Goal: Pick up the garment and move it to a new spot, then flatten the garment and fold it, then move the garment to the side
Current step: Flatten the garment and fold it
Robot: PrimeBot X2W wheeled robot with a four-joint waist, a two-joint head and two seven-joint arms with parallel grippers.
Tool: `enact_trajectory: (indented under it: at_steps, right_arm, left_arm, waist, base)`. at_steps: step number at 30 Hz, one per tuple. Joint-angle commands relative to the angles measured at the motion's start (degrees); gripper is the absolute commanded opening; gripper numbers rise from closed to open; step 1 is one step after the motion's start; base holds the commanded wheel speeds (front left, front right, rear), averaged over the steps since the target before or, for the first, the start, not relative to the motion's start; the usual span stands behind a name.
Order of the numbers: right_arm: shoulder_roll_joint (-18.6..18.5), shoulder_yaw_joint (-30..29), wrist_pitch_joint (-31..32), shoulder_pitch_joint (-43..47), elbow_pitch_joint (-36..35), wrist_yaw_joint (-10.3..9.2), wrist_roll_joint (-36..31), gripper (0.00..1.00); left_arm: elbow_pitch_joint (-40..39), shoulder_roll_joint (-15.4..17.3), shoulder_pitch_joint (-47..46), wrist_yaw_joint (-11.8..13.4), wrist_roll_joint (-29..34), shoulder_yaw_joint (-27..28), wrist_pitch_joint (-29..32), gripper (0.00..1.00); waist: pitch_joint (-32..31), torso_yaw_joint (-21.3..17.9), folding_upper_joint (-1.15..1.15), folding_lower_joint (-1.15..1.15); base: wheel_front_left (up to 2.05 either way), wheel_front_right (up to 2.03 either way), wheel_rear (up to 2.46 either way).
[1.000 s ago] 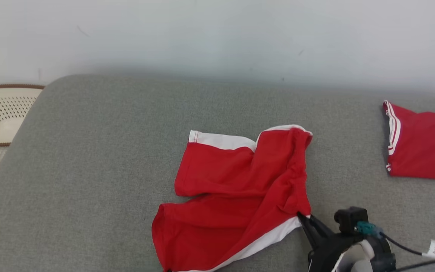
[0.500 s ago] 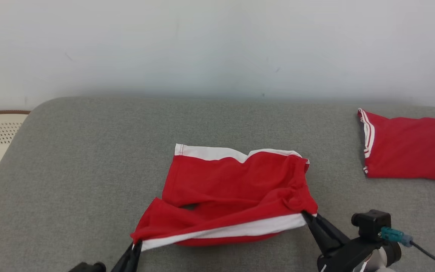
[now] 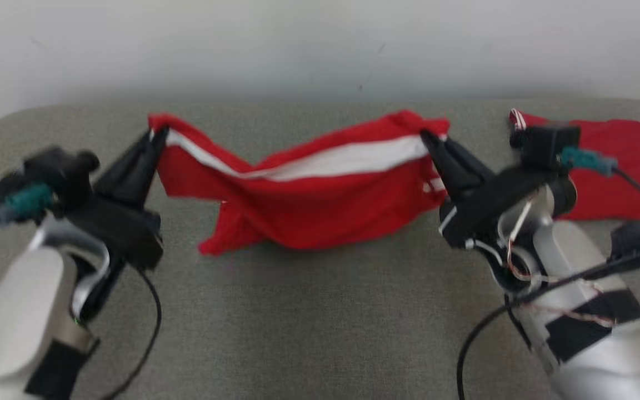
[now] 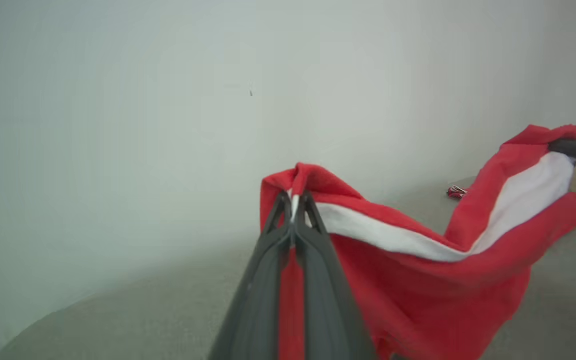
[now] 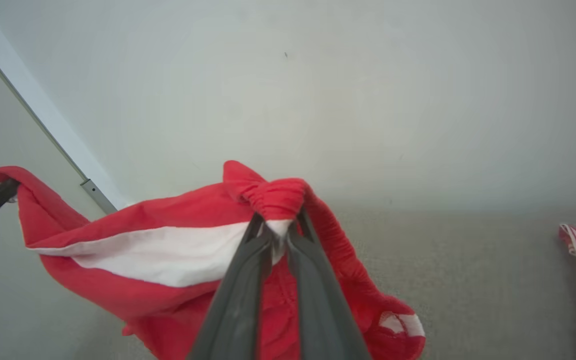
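1. Left gripper (image 3: 156, 136) at 10 o'clock in the head view, fingers pressed together on the garment (image 3: 309, 205) at one end of its white band, cloth nipped right at the tips.
2. Right gripper (image 3: 428, 138) at 2 o'clock, likewise closed, pinching the band's other end; a bunched wad of red cloth crowded over the tips in the right wrist view.
3. Garment strung between the two at 12 o'clock, band sagging in the middle, body hanging toward 6 o'clock. Lower hem possibly brushing the couch (image 3: 298, 322); too blurred to say for sure.
4. Probably mid-carry to the new spot; flattening, folding and setting aside not yet done.
5. Risk at the left: a shallow bite, only the tips on the cloth. Could slip free under a sharp outward pull and drop that end in a heap.
6. Risk at the right: a gathered wad, not a single layer. Could hide a twist and leave a layer doubled under once laid down.
7. Risk from the sag: if lowered without taking up slack, would likely land middle first and crease.
8. Risk at 3 o'clock: second garment (image 3: 625, 166) close by. If carried that way, could end up laid over it or dragging it.
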Motion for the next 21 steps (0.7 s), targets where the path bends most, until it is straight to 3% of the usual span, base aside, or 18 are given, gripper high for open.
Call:
enact_trajectory:
  at_steps: [1,5,12,21]
  right_arm:
    - [0.69,-0.20,1.28,-7.64,2.75,0.05,0.37,0.00]
    - [2.26,-1.53,3.21,-18.14,8.39,0.05,2.69,0.00]
    - [4.23,-6.56,5.62,-42.47,23.27,0.05,6.81,0.00]
    - [4.44,-9.10,0.32,-63.69,36.41,0.05,4.16,0.00]
  left_arm:
    - [2.19,1.08,-7.68,-0.47,-0.58,-0.96,1.23,0.00]
    - [7.10,0.62,-18.56,-0.82,-4.95,-0.91,2.71,0.00]
    - [17.95,2.29,-44.56,-0.89,-10.77,-8.89,4.59,0.00]
    - [34.47,-0.34,-71.79,-0.91,-14.13,-14.59,-0.16,0.00]
  waist:
    - [7.30,-2.02,-0.01,-0.01]
    - [11.39,-2.47,-0.01,-0.01]
    - [20.21,-3.10,-0.01,-0.01]
    - [26.23,-3.64,-0.01,-0.01]
  base:
    - [0.00,0.00,0.00]
    - [0.00,0.00,0.00]
    - [0.00,0.00,0.00]
    - [0.00,0.00,0.00]
